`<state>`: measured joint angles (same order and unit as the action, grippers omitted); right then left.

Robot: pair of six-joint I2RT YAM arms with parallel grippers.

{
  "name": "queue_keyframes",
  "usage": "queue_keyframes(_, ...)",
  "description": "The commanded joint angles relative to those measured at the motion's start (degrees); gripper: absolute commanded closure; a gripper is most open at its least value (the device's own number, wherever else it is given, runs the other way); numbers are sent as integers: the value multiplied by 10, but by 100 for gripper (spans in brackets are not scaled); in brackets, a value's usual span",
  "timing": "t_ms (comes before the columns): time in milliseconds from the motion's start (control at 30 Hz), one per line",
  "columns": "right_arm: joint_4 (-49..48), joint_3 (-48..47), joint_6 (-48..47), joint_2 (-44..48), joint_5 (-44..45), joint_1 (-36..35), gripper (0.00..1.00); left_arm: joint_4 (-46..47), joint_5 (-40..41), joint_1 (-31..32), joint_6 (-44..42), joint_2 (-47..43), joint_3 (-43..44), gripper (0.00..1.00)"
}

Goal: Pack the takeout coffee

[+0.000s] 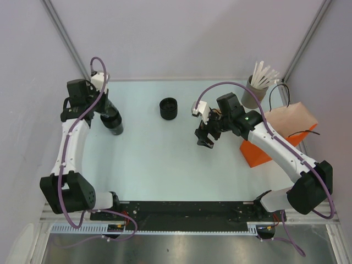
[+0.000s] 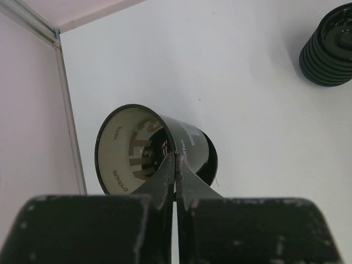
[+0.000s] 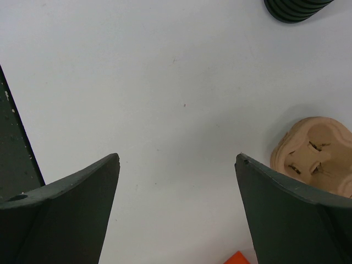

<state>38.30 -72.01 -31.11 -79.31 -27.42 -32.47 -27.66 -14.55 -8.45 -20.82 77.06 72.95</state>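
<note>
Desk (image 1: 159, 165) seen from above, arms at near edge. At far left, takeout coffee cup (image 1: 114, 125) pinched by its wall in L jaws; small, black, no lid on it.

From L wrist cam: jaws pressed together on the rim, apparently one finger inside and one outside. Mouth tipped toward cam, pale greyish lining w/ lettering in view, long axis slanting away toward desk. Unclear whether base touching desk.

R jaws spread wide, nothing between, hovering over bare desk right of centre.

Orange bag (image 1: 256, 155) at far right, well apart from cup, most of the desk between them. R arm (image 1: 275, 146) far nearer the bag than L arm (image 1: 71, 143). Pulp cup carrier (image 3: 316, 159) near R jaws, on bag side. Black ribbed stack (image 1: 168, 108) at back centre, between the arms.

Judgement: next move prob. a carry rightward across desk — or hand-over to R.
</note>
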Motion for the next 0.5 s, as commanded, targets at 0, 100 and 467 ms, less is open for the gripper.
queue_keyframes(0,-5,-1,-3,2,-8,3,9,25,10,-3,6,-23,27,100)
queue_keyframes(100,-5,-1,-3,2,-8,2,9,31,14,-3,6,-24,30,100)
queue_keyframes(467,-6,0,-3,1,-8,2,9,33,16,-3,4,-25,31,100)
